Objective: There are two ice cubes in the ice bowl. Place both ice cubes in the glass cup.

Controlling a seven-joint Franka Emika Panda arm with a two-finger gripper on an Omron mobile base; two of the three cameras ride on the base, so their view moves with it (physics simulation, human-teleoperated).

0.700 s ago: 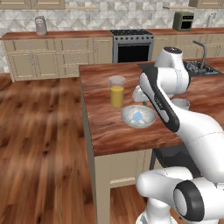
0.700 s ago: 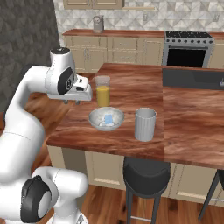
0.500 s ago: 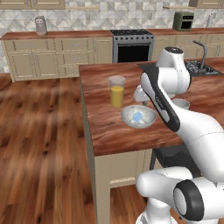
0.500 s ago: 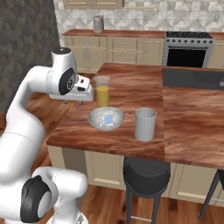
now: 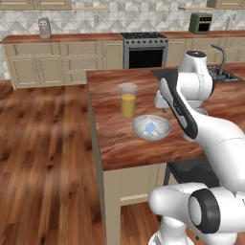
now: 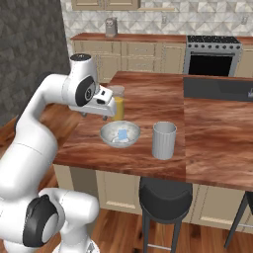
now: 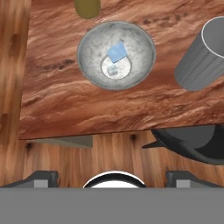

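You have the gripper (image 6: 105,112) hanging above the counter (image 6: 148,148), over its near-left part, just left of and higher than the ice bowl (image 6: 120,134). In the hand view the two finger tips (image 7: 41,178) stand far apart at the bottom, with nothing between them, so the pincer is released.

Nearest you on the counter, the ice bowl sits a little in from the near edge, close to the left edge as the right base view shows it. Both ice cubes (image 7: 117,53) lie inside it: in the hand view one pale blue cube rests just off the middle, and a smaller, clearer one (image 7: 113,70) lies on the bowl's flat centre, right beside the first. Whether the two touch, you cannot tell.

The glass cup (image 6: 164,140) stands upright to the right of the bowl, near it but apart, at about the same depth from the near edge. In the left base view you see only a bit of it behind the arm.

Just beyond the bowl, toward the far-left part of the counter, the taller glass of orange liquid (image 5: 127,100) stands upright, apart from the bowl's rim.

A dark round stool (image 6: 165,193) is tucked under the near edge, below the cup.

Farther back, the counter carries a dark sink (image 6: 220,90) at its far right. Against the back wall there is a stove (image 5: 145,50) with a dark oven door, flanked by cream cabinets (image 5: 62,61).
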